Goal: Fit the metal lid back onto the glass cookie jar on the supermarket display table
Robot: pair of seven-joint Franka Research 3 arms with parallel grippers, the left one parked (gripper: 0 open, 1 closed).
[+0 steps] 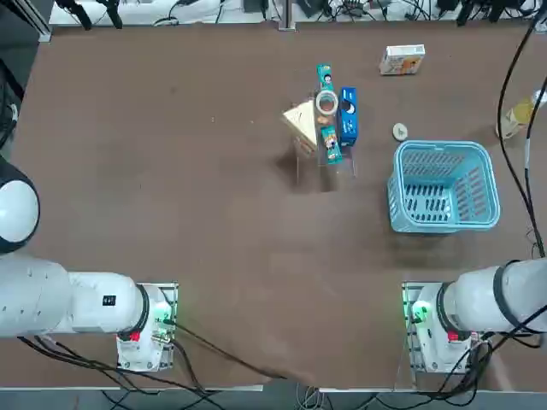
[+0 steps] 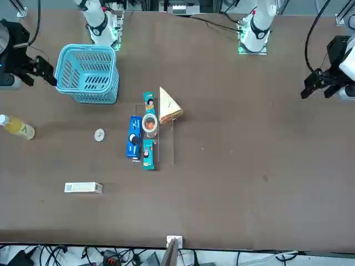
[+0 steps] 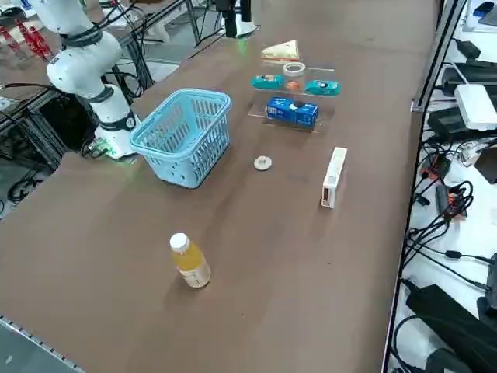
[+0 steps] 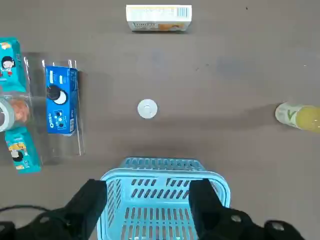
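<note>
Metal lid (image 1: 400, 131): sm. rnd pale disc, flat on dk-brown display table (image 1: 214, 205), off & apart from jar; glass cookie jar (image 4: 16, 111): sm. clear rnd, pale ring rim, open, upright, w/ orange-brn contents

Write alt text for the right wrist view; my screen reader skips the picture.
The right gripper, open and empty, is seen over the blue basket, with the metal lid lying flat on the brown table. Around the lid are a white box, a yellow bottle and snacks with the glass jar.
</note>
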